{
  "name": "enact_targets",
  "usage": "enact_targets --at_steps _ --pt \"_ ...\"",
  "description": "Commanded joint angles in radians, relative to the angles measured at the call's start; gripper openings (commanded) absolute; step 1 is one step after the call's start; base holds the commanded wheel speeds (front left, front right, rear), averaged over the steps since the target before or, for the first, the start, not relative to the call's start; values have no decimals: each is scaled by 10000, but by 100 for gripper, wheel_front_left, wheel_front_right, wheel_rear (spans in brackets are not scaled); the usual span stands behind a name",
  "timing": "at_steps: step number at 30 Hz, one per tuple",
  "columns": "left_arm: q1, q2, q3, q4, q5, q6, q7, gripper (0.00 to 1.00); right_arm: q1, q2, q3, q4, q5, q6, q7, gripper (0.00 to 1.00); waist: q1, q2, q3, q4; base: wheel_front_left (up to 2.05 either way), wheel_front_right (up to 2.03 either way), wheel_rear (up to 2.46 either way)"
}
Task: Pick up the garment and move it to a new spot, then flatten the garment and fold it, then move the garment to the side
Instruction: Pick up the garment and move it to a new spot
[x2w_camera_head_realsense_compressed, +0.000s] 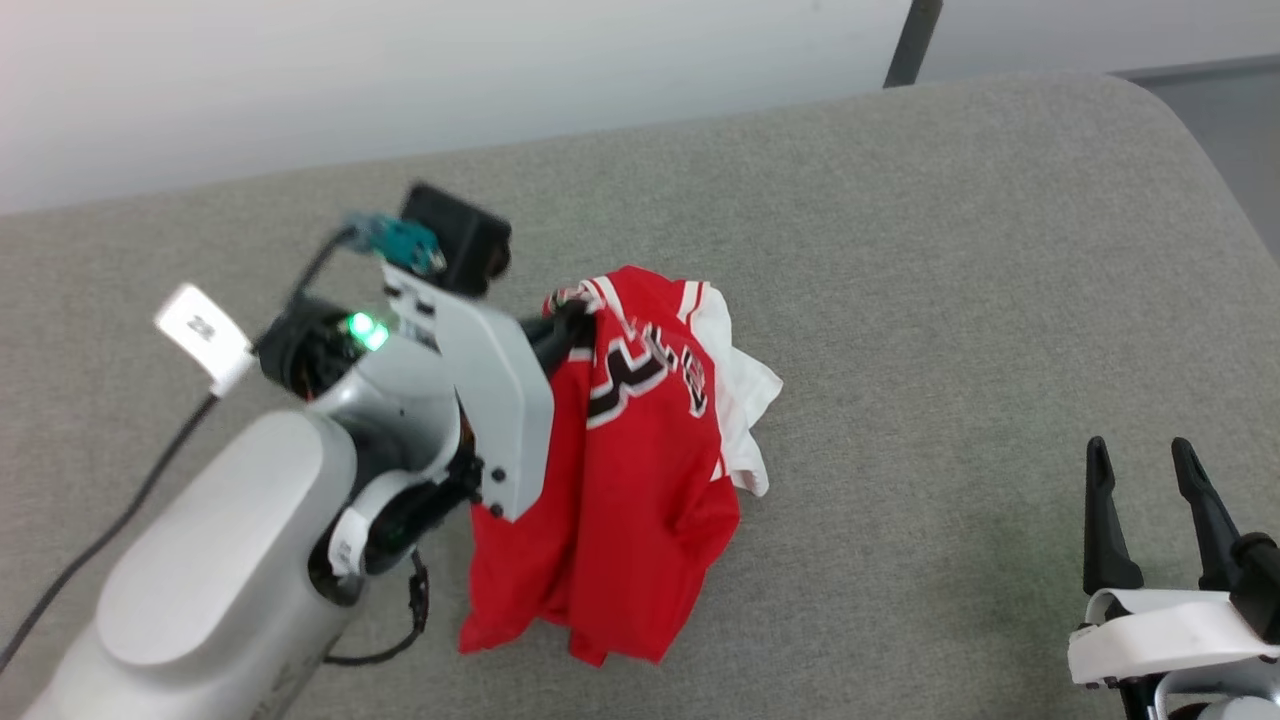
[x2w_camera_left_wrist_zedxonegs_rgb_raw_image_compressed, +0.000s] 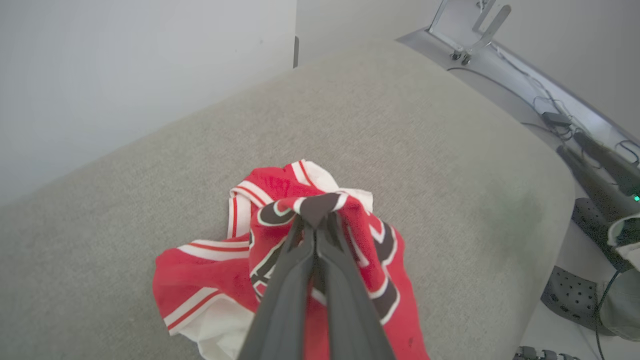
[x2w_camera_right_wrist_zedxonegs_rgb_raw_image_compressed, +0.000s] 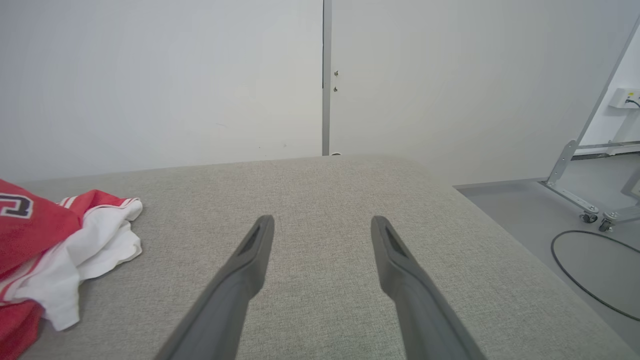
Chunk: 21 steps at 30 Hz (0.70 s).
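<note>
The garment (x2w_camera_head_realsense_compressed: 640, 440) is a red jersey tee with white sleeves and black white-edged lettering, bunched up on the grey padded surface (x2w_camera_head_realsense_compressed: 950, 250). My left gripper (x2w_camera_head_realsense_compressed: 572, 318) is shut on a fold of it near the top, holding that part up while the rest drapes down onto the surface. In the left wrist view the closed fingertips (x2w_camera_left_wrist_zedxonegs_rgb_raw_image_compressed: 316, 220) pinch the lettered cloth of the garment (x2w_camera_left_wrist_zedxonegs_rgb_raw_image_compressed: 210, 280). My right gripper (x2w_camera_head_realsense_compressed: 1140, 458) stands open at the lower right, well clear of the garment, with nothing between its fingers (x2w_camera_right_wrist_zedxonegs_rgb_raw_image_compressed: 250, 250). The garment's white sleeve (x2w_camera_right_wrist_zedxonegs_rgb_raw_image_compressed: 95, 240) lies at the left of the right wrist view.
The grey surface ends in a rounded edge on the right (x2w_camera_left_wrist_zedxonegs_rgb_raw_image_compressed: 550, 200), with floor, cables (x2w_camera_right_wrist_zedxonegs_rgb_raw_image_compressed: 590, 270) and a wheeled metal frame (x2w_camera_right_wrist_zedxonegs_rgb_raw_image_compressed: 595, 195) beyond. A white wall (x2w_camera_head_realsense_compressed: 400, 60) runs behind the far edge. Bare cushion lies right of the garment.
</note>
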Motion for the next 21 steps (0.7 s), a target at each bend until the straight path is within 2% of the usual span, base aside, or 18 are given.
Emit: enact_targets --at_steps 1,10,12,13,15,21 --pt "158 83 -80 145 26 -101 -11 0 -157 28 60 25 65 1 -50 100 0 -1 135 -118 0 0 0" --pt "443 -93 -532 1669 -347 -628 289 0 -348 25 397 184 108 1 -53 100 0 -1 138 25 0 0 0" --pt "310 -106 -594 1880 -349 -700 384 33 -359 25 430 220 40 1 -53 100 0 -1 34 113 0 0 0" --pt "271 -165 -578 1941 -453 -731 440 45 -351 27 455 240 -6 1 -53 100 0 -1 -31 155 0 0 0" --pt "239 -210 -543 2021 -574 -764 463 100 -303 25 491 286 -61 1 -54 100 0 -1 -187 250 0 0 0" --pt "408 -95 -355 1887 -645 -749 180 100 -49 26 552 401 -266 1 -54 100 0 -1 -840 623 0 0 0"
